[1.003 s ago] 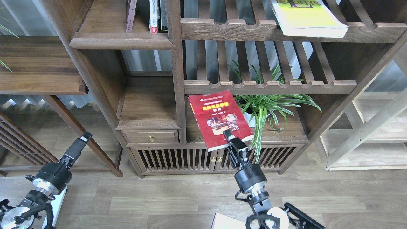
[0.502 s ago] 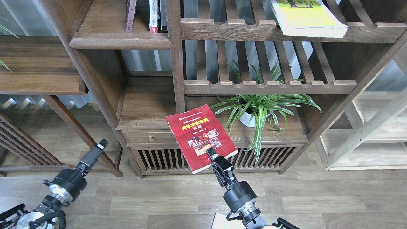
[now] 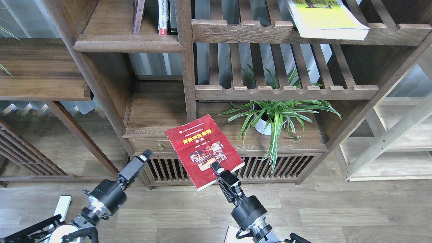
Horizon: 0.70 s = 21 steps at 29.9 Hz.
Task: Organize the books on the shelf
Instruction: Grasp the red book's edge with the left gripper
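- Red book (image 3: 204, 152) now off the lower ledge beside the plant (image 3: 275, 116), hanging mid-frame, lower centre, clamped at its near edge by right gripper (image 3: 216, 167).
- Left gripper (image 3: 145, 156) risen toward it from lower left; finger state impossible to tell.
- Likely a handover or re-grip before shelving on the shelf (image 3: 128, 45), upper left.

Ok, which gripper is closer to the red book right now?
Right. The right gripper is clamped on the near edge of the red book. The left gripper is off to the book's left, apart from it and holding nothing.
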Available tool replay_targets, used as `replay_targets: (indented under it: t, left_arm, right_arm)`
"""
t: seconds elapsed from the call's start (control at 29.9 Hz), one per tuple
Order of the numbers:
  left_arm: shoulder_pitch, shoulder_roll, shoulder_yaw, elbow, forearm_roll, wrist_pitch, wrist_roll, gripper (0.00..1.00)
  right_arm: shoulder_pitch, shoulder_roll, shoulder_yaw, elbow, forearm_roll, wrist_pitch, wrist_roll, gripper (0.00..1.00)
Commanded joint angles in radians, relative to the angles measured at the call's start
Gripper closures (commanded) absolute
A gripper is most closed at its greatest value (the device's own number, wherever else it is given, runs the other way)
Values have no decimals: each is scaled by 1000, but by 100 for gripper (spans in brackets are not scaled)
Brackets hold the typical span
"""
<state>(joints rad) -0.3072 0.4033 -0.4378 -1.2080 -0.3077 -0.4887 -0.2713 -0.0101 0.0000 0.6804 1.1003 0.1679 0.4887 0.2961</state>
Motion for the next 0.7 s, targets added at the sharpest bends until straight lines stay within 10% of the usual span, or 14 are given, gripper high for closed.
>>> replay_targets:
  t: [0.0,0.67]
  left_arm:
    - [-3,-14,34,-11,-22,0,0,1]
    - [-116,-20,240,-50,-223,0,-2,3]
  right_arm:
    - [1,0,-10,0,1,0,0,96]
    - [13,0,-64,9,12,0,0,96]
